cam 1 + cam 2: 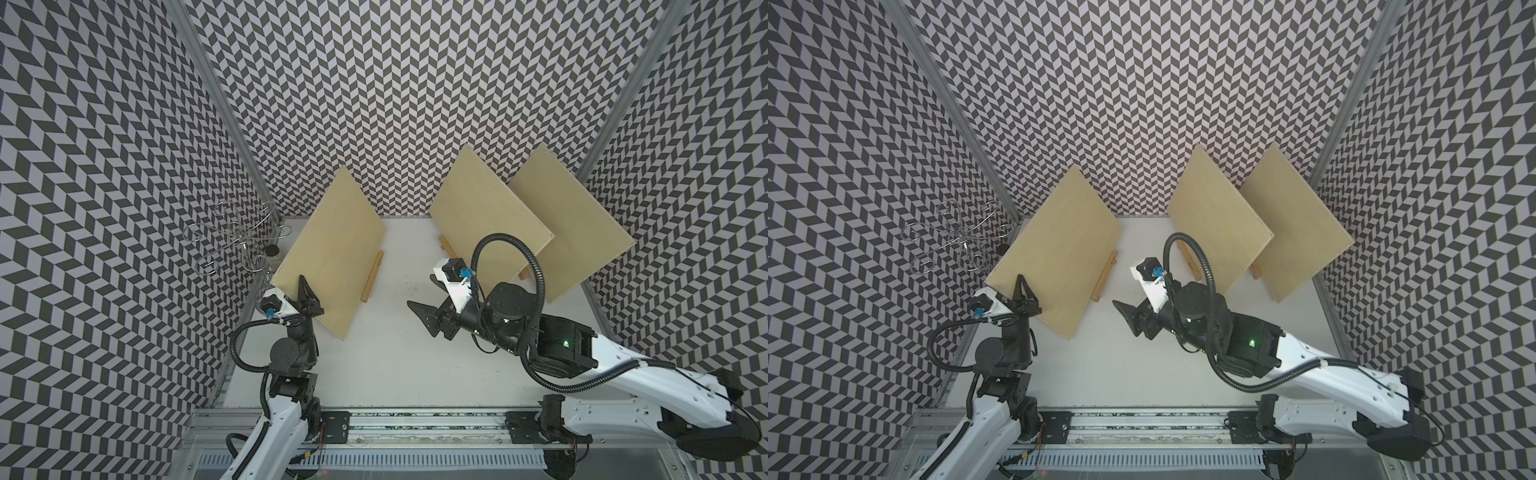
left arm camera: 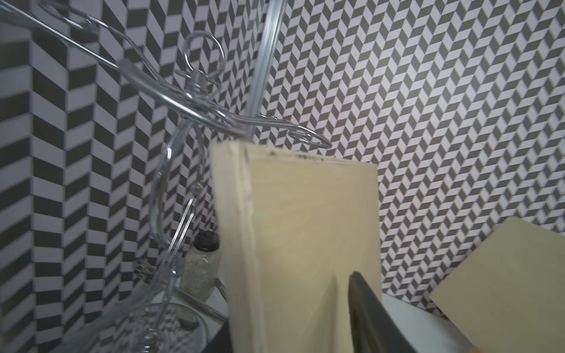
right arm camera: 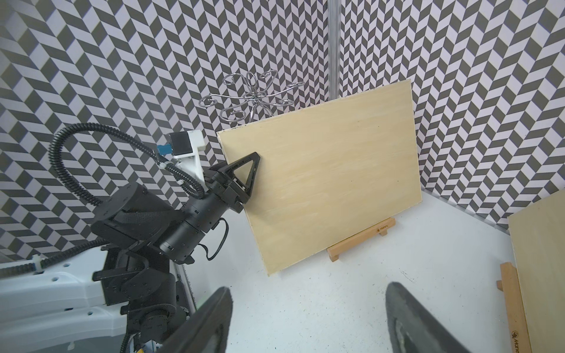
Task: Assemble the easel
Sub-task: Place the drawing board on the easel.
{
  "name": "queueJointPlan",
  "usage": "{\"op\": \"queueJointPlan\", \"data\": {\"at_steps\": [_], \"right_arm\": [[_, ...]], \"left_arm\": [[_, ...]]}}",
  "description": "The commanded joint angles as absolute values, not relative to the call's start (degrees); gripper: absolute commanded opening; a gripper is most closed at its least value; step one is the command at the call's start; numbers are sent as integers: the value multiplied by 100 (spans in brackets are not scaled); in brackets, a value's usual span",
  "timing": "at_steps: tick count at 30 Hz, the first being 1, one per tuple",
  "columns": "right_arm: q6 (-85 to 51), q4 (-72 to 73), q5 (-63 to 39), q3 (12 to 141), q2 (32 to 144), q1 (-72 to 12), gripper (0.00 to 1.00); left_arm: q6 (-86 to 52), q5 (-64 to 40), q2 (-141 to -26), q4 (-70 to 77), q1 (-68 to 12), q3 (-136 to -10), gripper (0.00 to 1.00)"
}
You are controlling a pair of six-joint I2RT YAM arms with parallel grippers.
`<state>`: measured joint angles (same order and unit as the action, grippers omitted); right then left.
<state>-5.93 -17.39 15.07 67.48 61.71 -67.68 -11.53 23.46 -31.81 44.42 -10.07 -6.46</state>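
Your left gripper (image 1: 303,291) sits at the near upper corner of the left board (image 1: 332,249), with one finger (image 3: 249,171) lying across the front face and the other hidden behind. It is not pinching the wood; it has let go. The board stands on edge on its small wooden easel (image 1: 372,276), its lower long edge on the ledge and its top leaning back toward the left wall. Its long axis runs from the near corner at your gripper away toward the back wall.

That is the relation to mind. The board lies ahead of the left gripper, edge-on between the fingers, so any retreat should probably run back along the board's own plane, toward the arm's base. A sideways pull could drag it off the ledge.

Your right gripper (image 1: 424,318) hangs over the bare desk (image 1: 395,353) with its fingers spread and nothing in them, pointing at the board's face but well apart from it. The left arm is clearly the nearer one.
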Motion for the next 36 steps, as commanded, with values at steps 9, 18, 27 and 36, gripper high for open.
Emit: {"op": "queueJointPlan", "data": {"at_steps": [9, 18, 27, 36], "right_arm": [[-758, -1145, 1748, 6371, 6014, -6670, 81], [-1309, -762, 1936, 5982, 5903, -6012, 82], [-1549, -732, 1530, 5941, 6054, -5539, 83], [-1846, -716, 1679, 5698, 5972, -5542, 83]], "left_arm": [[-1646, 3096, -2111, 2445, -1080, -1495, 100], [-2894, 4210, -1039, -236, -1090, -2053, 100], [-2963, 3442, -1077, -381, -1088, -1919, 100], [-3054, 2185, -1076, -506, -1100, -1749, 100]]}}
